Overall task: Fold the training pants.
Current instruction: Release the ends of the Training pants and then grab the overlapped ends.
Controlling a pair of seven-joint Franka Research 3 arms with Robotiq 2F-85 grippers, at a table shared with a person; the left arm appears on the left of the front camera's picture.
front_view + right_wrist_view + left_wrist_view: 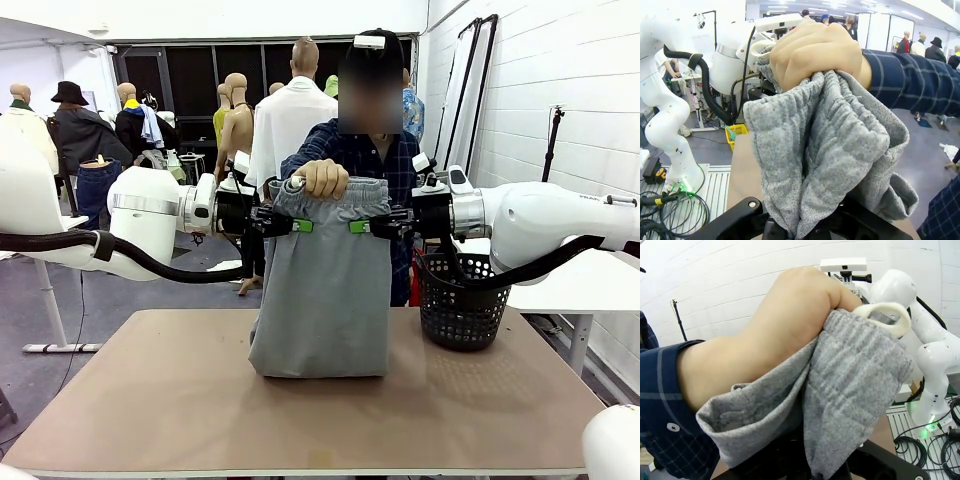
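training pants (320,300) are up off the table (150,400) mid-scene, hanging as a tall grey panel between the two arms. the bottom end rests on the tabletop in a soft fold, roughly centred and a bit toward the far edge. left gripper (297,225) comes in level from the left and is clamped on the left edge of the cloth just under the waistband (330,190). green pads are pressed together on the fabric, no gap visible. right gripper (362,227) mirrors it on the right edge at the same height, pads likewise pinching the cloth. the two sets of pads sit close, with a narrow strip of grey between them. person's hand (322,178) is fisted on the gathered waistband at top centre, just above both grippers, knuckles toward the robot. left wrist view: the grey jersey (855,390) drapes straight over this gripper's fingers, so they're buried in cloth. the hand (780,330) bunches the fabric above, and a cream drawstring (885,315) loops out beside it. a dark blue plaid sleeve (660,405) is at lower left. right wrist view: same story, the ribbed grey cloth (830,150) falls over the fingers and hides the tips. the hand (815,52) grips the top and the plaid sleeve (910,75) runs off to the right. a black mesh basket (458,305) stands on the table's right side under the right arm, beside the pants but not touching them.
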